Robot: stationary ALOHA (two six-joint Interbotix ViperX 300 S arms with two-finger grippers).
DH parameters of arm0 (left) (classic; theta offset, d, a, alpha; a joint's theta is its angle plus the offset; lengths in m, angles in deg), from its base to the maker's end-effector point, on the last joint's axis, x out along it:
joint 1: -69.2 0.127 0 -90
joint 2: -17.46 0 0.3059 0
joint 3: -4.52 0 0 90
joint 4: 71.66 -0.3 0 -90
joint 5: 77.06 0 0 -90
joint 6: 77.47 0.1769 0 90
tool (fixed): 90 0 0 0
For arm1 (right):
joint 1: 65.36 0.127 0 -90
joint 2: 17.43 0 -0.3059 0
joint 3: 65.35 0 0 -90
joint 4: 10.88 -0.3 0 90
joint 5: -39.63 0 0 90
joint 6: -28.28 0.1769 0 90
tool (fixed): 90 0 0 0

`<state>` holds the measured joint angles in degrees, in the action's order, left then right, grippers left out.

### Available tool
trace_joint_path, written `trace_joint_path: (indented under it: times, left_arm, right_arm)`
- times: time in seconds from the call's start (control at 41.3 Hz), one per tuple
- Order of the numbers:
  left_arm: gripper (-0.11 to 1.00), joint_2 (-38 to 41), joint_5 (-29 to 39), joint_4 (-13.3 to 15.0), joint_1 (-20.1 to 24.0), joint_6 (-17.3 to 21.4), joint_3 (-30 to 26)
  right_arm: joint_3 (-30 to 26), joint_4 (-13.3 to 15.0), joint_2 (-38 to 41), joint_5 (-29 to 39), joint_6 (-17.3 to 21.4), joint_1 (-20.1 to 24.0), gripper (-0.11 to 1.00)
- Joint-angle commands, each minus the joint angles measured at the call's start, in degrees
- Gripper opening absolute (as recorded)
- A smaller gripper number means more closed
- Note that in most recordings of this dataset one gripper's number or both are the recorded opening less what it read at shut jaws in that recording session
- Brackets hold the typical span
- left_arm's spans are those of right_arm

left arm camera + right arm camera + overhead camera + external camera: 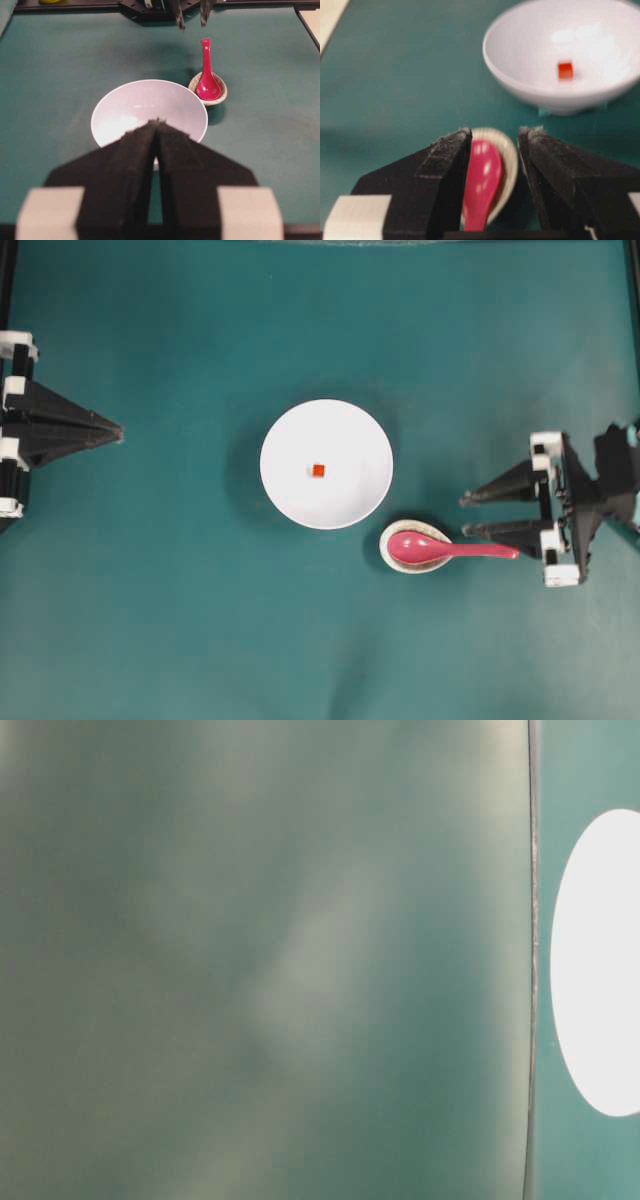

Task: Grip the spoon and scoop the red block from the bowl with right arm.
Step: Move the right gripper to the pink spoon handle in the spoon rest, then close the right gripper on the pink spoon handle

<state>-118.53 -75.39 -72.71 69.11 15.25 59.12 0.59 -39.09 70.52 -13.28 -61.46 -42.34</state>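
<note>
The pink spoon lies with its scoop in a small speckled dish and its handle pointing right. The red block sits in the middle of the white bowl. My right gripper is open and empty, its lower finger just beside the spoon's handle end. In the right wrist view the spoon shows between the open fingers of the right gripper, with the bowl and the block beyond. My left gripper is shut and empty at the far left.
In the left wrist view the shut left gripper hides the block; the bowl, spoon and dish lie ahead. The table-level view is blurred, with a white oval at its right edge. A teal mat covers the table.
</note>
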Motion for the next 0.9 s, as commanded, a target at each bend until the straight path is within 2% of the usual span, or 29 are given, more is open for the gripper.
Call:
trace_joint_path:
  times: [0.0, 0.145, 0.291, 0.872]
  left_arm:
    - [0.00, 0.35, -0.44, -0.18, -0.09, 0.79, -1.14]
    - [0.00, 0.09, -0.53, -0.18, -0.09, 1.67, -1.23]
    - [0.00, 0.00, -0.44, -0.18, -0.09, 1.67, -1.23]
    - [0.00, 0.44, 1.85, -0.09, 0.88, 0.70, -0.97]
  right_arm:
    - [-1.49, -4.04, 3.34, -2.46, 0.00, 3.08, 0.49]
    - [-2.90, -9.40, 8.88, -5.27, 0.00, 7.29, 0.49]
    - [-3.34, -11.51, 12.57, -7.82, 0.00, 9.76, 0.49]
    - [-3.43, -11.60, 18.37, -8.88, 0.00, 12.39, 0.49]
